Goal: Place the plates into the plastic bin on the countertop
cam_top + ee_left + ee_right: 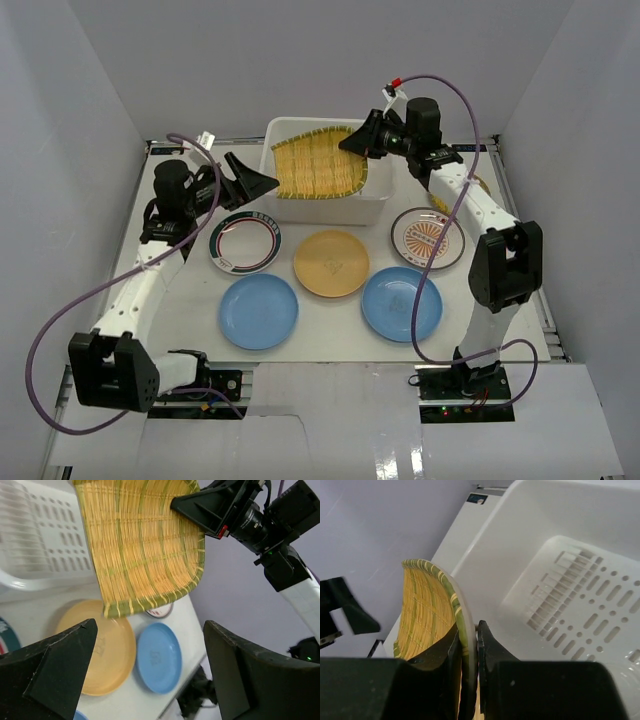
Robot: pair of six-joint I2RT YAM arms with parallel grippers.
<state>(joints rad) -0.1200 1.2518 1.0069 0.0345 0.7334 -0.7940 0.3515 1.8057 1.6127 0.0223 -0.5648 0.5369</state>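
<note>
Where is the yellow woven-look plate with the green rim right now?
Top view, back centre: the plate hangs tilted over the plastic bin, its rim pinched by the right gripper, the open left gripper just left of it.

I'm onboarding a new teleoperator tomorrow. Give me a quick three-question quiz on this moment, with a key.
1. The right gripper holds the yellow patterned plate where? A) tilted over the plastic bin B) flat beside the arm bases C) against a wall
2. True or false: the left gripper is open and empty.
3. How many plain blue plates lie on the countertop?
Key: 1 A; 2 true; 3 two.
</note>
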